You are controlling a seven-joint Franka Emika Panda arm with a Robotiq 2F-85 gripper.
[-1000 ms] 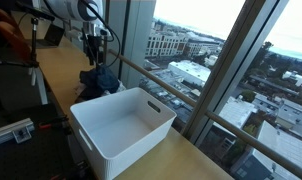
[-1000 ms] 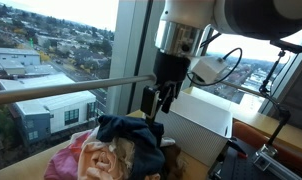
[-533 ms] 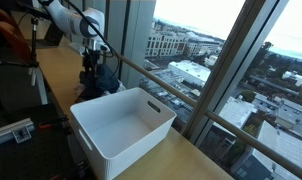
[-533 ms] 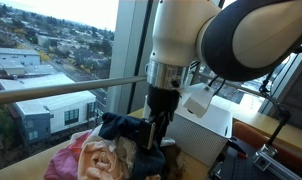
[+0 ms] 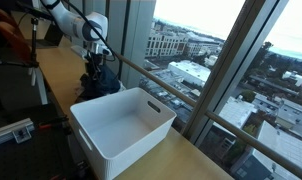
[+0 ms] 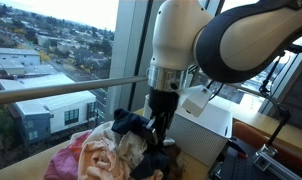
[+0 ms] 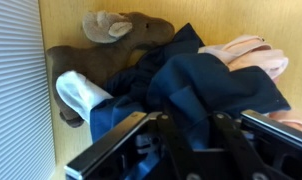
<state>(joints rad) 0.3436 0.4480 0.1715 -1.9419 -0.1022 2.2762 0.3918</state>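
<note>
Navy fabric is bunched up round the gripper [image 6: 156, 135] now, just left of centre in an exterior view. A second ago the fingers hung clear above the heap, and half a second ago they were only pushing down into it. The navy garment [image 6: 131, 127] has risen into a peak beside the fingers instead of lying flat over the pile. I'd judge from that that the cloth is being caught and gathered rather than merely pressed.

In the wrist view the gripper [image 7: 199, 140] comes in at the bottom edge. Its two fingers are drawn in close, with dark folds of the navy garment [image 7: 206, 85] packed between them. To my eye it is still closing on that cloth, though the fingertips themselves are buried.

The garment has not left the heap on the wooden counter [image 5: 51, 70], which sits in the upper left of the frame in an exterior view with the arm bent low over it. A pink cloth [image 7: 253, 55] touches the garment's upper right edge. A brown plush toy [image 7: 121, 35] lies across the top left of the wrist view. A white sock-like piece [image 7: 81, 92] pokes out at the left, half under the navy. The white bin [image 5: 141, 140] stands in the lower middle of the frame, close by the pile.
</note>
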